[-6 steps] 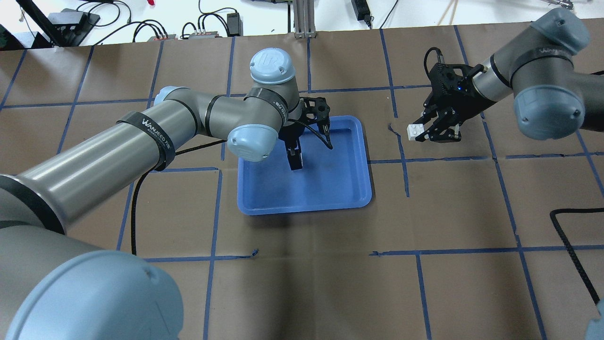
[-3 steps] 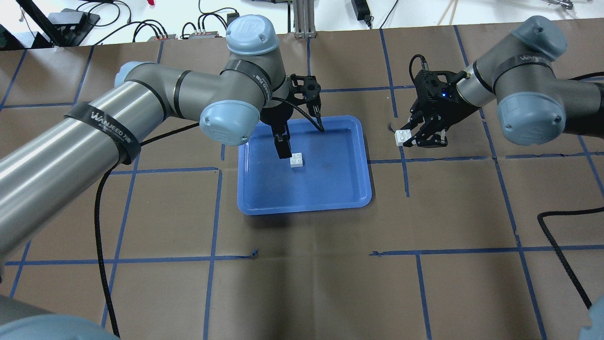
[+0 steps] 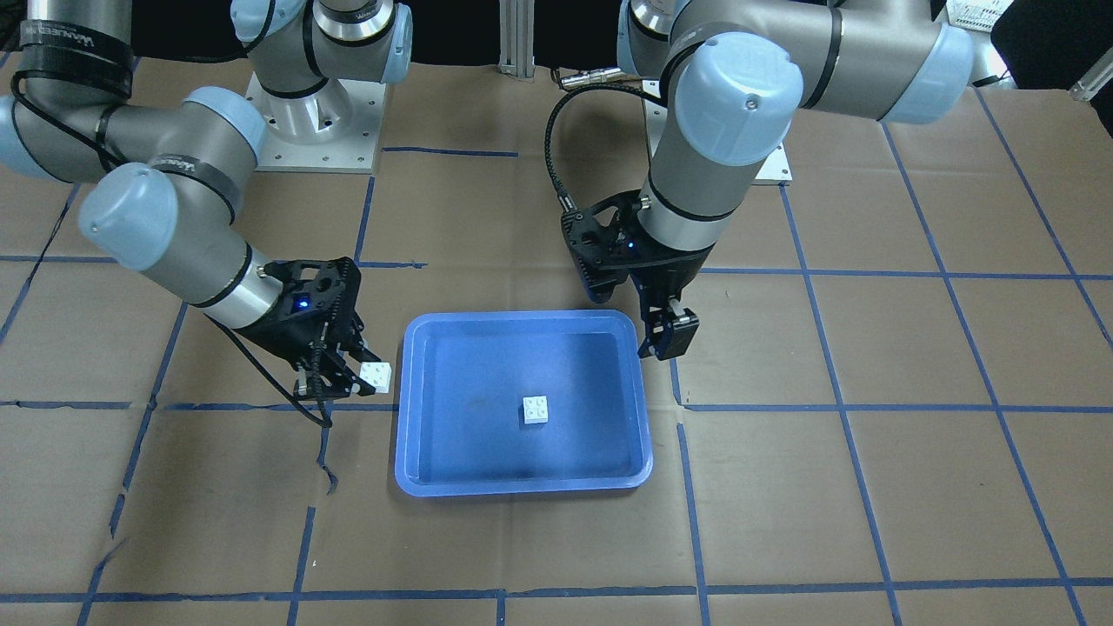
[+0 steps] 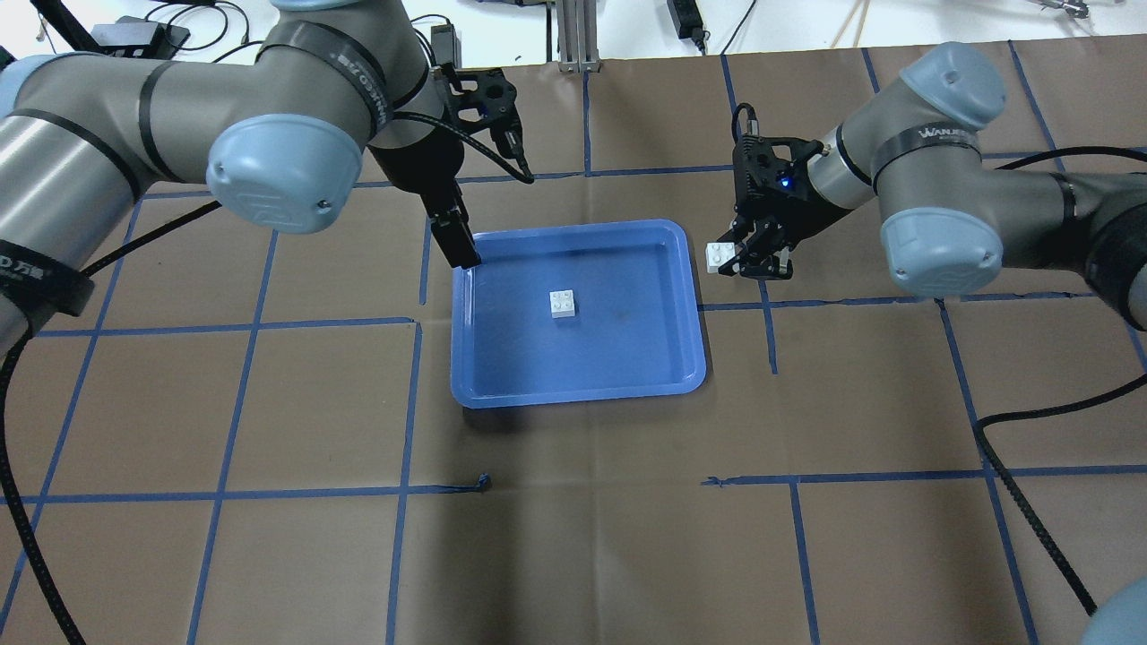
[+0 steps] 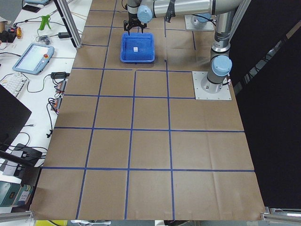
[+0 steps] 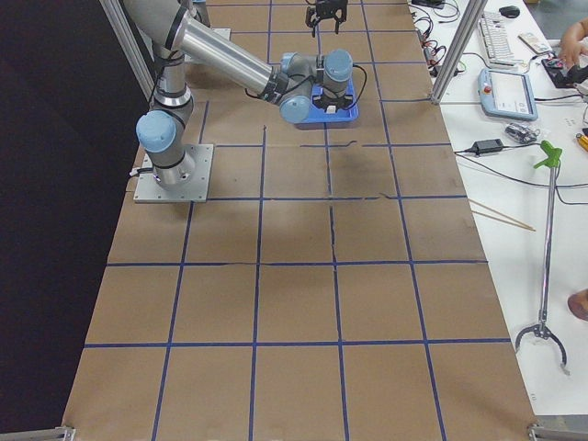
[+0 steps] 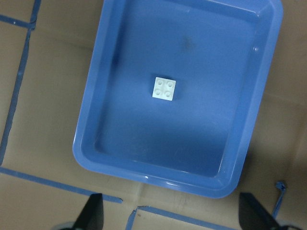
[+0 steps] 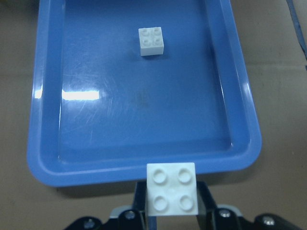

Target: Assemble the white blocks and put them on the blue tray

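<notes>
The blue tray (image 4: 627,358) lies in the middle of the table. One white block (image 4: 563,304) sits studs up on its floor, left of centre. My left gripper (image 4: 459,249) is open and empty, raised above the tray's far-left corner; in the left wrist view its fingers (image 7: 93,213) stand wide apart, with the tray (image 7: 120,143) and block (image 7: 164,88) below. My right gripper (image 4: 748,255) is shut on the second white block (image 4: 717,257), held just outside the tray's right rim. The right wrist view shows the held block (image 8: 171,189) before the tray rim (image 8: 48,143).
Brown paper with a blue tape grid covers the table. A black cable (image 4: 1030,421) trails across the right side, and another (image 4: 27,502) hangs at the left. Power supplies and wires (image 4: 385,54) lie along the far edge.
My left gripper let go of the white block in the tray and drew back up toward the tray's far-left corner. My right gripper carried its block left, up to the tray's right rim.
</notes>
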You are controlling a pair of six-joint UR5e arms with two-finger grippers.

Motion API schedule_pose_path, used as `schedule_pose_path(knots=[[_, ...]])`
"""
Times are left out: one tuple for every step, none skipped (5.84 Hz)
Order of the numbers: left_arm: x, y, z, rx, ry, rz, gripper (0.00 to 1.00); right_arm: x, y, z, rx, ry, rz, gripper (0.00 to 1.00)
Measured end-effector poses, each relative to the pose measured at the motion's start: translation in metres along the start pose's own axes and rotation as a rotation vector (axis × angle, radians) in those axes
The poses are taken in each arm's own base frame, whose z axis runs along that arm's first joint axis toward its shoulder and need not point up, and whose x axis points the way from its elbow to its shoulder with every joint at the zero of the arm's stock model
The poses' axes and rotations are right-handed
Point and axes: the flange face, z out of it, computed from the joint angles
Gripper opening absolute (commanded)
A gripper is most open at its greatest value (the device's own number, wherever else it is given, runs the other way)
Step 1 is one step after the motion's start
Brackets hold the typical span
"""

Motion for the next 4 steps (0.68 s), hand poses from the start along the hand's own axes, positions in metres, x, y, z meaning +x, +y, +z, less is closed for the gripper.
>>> schedule_pose_path(knots=[[0.006, 0.02, -0.019, -0.014, 0.019, -0.069, 0.98, -0.001, -0.029, 0.027, 0.019, 0.023, -0.016, 0.29], [0.001, 0.044, -0.028, -0.027, 0.043, -0.168, 0.98, -0.002, -0.054, 0.054, 0.05, 0.034, -0.024, 0.29], [-0.004, 0.064, -0.033, -0.038, 0.065, -0.284, 0.98, -0.004, -0.072, 0.075, 0.071, 0.032, -0.02, 0.29], [-0.001, 0.074, -0.04, -0.047, 0.074, -0.429, 0.98, -0.007, -0.081, 0.093, 0.077, 0.019, -0.023, 0.29]])
